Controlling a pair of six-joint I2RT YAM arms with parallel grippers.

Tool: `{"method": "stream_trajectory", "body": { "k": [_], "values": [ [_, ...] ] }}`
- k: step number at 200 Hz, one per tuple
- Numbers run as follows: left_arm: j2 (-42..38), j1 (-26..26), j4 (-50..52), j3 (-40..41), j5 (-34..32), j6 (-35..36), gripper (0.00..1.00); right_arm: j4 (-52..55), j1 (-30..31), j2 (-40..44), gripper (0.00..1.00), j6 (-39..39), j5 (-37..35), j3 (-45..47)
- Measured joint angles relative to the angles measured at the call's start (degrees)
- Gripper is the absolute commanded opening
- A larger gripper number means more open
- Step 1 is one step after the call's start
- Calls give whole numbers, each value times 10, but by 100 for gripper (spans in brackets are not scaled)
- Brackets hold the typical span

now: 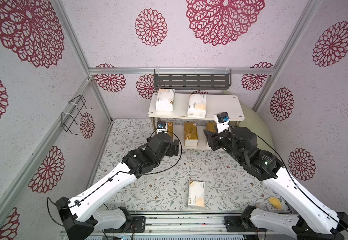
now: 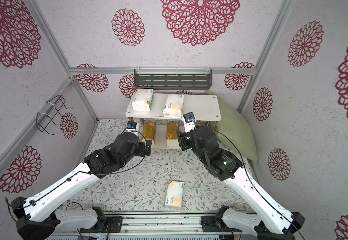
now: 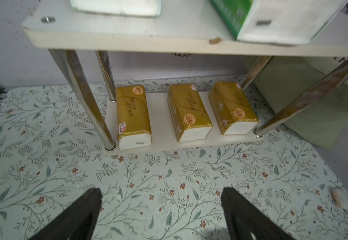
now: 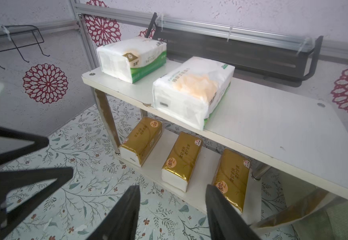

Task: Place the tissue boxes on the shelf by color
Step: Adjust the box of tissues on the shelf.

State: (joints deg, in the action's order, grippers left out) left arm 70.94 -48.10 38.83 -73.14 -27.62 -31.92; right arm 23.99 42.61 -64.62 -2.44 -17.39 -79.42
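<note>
The shelf stands against the back wall. Two white tissue boxes lie on its upper board. Three gold tissue boxes lie side by side on the lower board. Another white tissue box lies alone on the floral table near the front. My left gripper hovers open over the table in front of the shelf's left end, holding nothing. My right gripper is in the air in front of the shelf, well above the lower board, its fingers apart with nothing between them.
A dark grey slotted rack hangs on the back wall above the shelf. A black wire holder is on the left wall. A green cushion leans right of the shelf. A small yellow object lies at the front right.
</note>
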Motion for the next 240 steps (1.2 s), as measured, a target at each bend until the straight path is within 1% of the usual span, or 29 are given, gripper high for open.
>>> {"method": "stream_trajectory", "body": {
  "k": [36,61,116,149,240],
  "values": [
    [17,-1,-14,89,53,-51,100,0,-76,-57,55,30,42,-35],
    [45,-6,-35,129,83,-76,100,-1,-105,-92,55,45,68,-54],
    [61,-11,-78,152,119,-104,100,-7,-113,-122,55,61,107,-67],
    [90,-15,-99,168,137,-119,99,-23,-119,-133,55,65,117,-76],
    [103,-23,-112,179,152,-134,99,-49,-143,-165,56,65,135,-83]
  ]
}}
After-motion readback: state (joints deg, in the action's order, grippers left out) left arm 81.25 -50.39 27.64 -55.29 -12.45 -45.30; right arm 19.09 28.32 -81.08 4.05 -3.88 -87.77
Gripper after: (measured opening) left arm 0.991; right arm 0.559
